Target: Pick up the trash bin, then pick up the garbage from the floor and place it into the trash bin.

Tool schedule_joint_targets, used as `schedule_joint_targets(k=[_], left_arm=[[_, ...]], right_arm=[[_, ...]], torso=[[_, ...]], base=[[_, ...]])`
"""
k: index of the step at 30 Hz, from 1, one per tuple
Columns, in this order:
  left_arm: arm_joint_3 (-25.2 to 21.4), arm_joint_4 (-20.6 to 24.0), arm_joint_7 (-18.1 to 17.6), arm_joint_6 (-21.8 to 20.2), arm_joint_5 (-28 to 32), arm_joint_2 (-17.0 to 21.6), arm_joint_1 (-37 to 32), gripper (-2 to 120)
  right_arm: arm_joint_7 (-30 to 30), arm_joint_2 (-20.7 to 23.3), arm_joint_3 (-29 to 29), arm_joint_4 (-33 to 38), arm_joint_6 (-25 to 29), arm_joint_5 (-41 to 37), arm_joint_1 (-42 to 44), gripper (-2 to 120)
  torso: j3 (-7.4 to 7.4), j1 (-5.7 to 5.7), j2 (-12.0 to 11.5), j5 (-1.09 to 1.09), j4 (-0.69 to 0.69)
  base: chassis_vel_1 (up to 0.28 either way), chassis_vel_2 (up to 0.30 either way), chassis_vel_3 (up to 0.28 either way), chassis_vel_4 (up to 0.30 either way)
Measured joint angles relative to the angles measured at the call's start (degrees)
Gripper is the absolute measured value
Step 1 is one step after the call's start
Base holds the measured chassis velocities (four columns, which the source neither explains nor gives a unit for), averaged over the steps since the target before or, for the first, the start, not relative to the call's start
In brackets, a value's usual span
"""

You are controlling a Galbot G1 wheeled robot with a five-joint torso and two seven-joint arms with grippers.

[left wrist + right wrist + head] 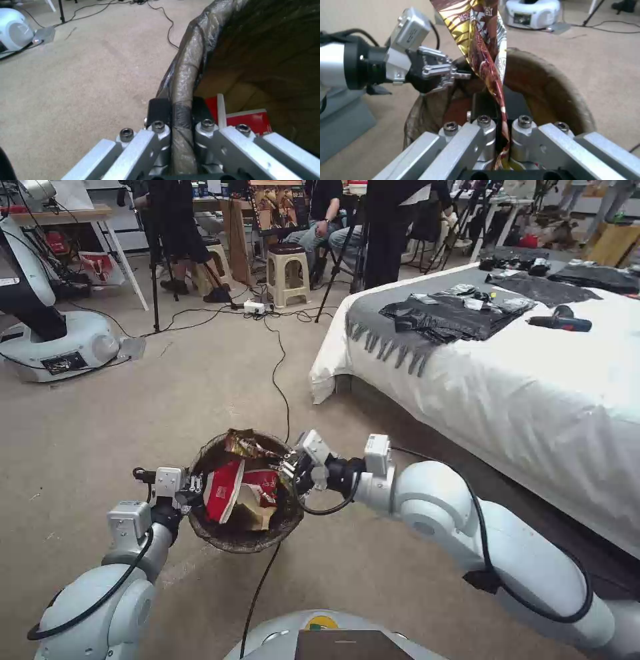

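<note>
Now left gripper [176,110] clamps trash bin [186,75] rim; right gripper [498,105] pinches foil snack wrapper [480,32], lettering unreadable.

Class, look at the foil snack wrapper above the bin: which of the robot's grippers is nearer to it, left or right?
Right. The right gripper is shut on the foil snack wrapper, over the trash bin. The left gripper clamps the bin's rim on the opposite side.

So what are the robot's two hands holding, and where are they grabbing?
The left tool pinches the bag-covered rim of the trash bin. The right tool pinches the foil snack wrapper at its lower end, over the bin's opening.
</note>
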State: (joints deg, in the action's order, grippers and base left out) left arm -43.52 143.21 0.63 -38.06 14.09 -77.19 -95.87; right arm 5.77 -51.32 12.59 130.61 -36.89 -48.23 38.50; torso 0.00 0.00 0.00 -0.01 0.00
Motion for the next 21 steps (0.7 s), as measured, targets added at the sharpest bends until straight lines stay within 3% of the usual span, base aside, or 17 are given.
schedule_joint_targets(k=[7,19,21], left_arm=[[0.02,-0.09,-0.01,0.0,0.11,-0.01,0.22,3],[0.17,-0.23,-0.01,-0.01,0.23,-0.09,0.44,3],[0.17,-0.23,-0.01,-0.01,0.25,-0.1,0.45,3]], right_arm=[[-1.21,-0.9,5.91,-2.84,-0.97,-0.06,-4.26,0],[-3.58,-2.46,9.68,-6.23,-3.22,0.59,-5.96,-2],[-4.73,-2.73,10.13,-6.48,-3.3,0.68,-6.01,3]], torso=[[0.0,0.0,0.0,0.0,0.0],[0.0,0.0,0.0,0.0,-0.01],[0.0,0.0,0.0,0.0,0.0]], base=[[0.0,0.0,0.0,0.0],[0.0,0.0,0.0,0.0],[0.0,0.0,0.0,0.0]])
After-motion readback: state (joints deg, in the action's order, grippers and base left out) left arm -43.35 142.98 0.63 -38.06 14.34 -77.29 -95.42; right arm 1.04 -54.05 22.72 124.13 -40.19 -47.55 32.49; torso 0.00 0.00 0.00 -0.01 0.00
